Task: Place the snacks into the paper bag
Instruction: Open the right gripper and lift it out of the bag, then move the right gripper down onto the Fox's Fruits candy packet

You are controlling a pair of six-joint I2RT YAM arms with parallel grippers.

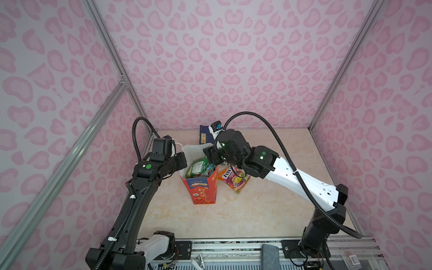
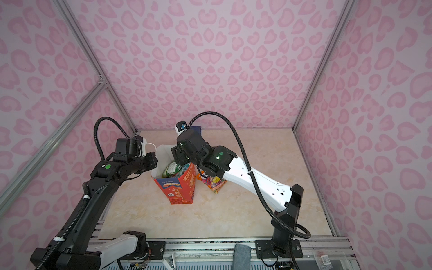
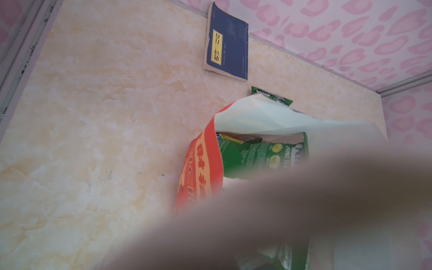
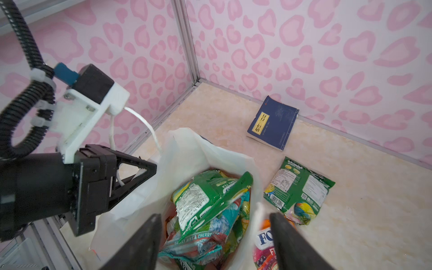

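Note:
The red-orange paper bag [image 1: 201,189] [image 2: 181,189] stands open mid-table, its white inside [image 4: 194,154] showing. Several snacks fill it, a green packet [image 4: 210,194] lying on a teal one [image 4: 198,240]. My left gripper [image 4: 149,170] is shut on the bag's rim by its white cord handle [image 4: 145,121]; in the left wrist view a blur hides its jaws. My right gripper [image 4: 215,233] hangs open over the bag's mouth, one finger outside the wall. An orange FOX'S packet [image 1: 233,180] [image 4: 264,243] and a green packet [image 4: 299,187] [image 3: 271,95] lie beside the bag.
A dark-blue booklet [image 4: 272,124] [image 3: 226,44] with a yellow label lies against the back wall. Pink patterned walls close in three sides. A metal rail [image 1: 233,245] with a grey block [image 1: 270,256] runs along the front edge.

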